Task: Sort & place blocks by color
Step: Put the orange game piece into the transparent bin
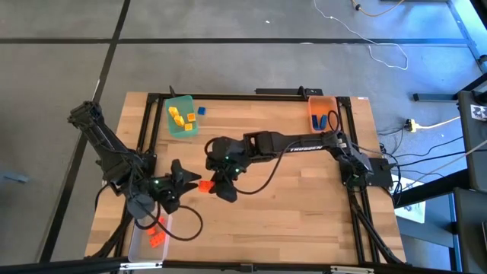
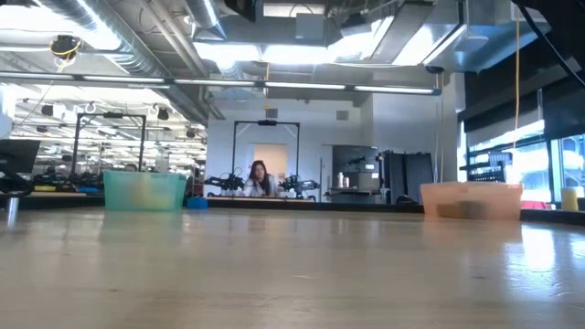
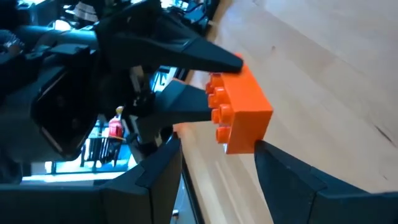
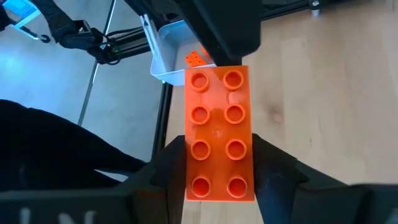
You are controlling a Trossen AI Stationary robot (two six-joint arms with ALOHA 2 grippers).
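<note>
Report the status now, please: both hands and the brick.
Right hand shut on orange brick, mid-table. Left hand still open at the same brick, handover under way. Clear bin holds orange bricks. Nothing in the way.

I count one orange brick (image 1: 206, 184) between my two grippers, left gripper (image 1: 185, 180) and right gripper (image 1: 217, 183), only the right one closed on it. Just in front of the left gripper, the clear bin (image 1: 138, 237) holds three orange bricks (image 1: 156, 235). Far beyond both, I count four yellow bricks (image 1: 177, 116) in the green bin (image 1: 186, 129), one blue brick (image 1: 202, 110) beside it, and two blue ones (image 1: 319, 119) in the orange bin (image 1: 321, 100).
</note>
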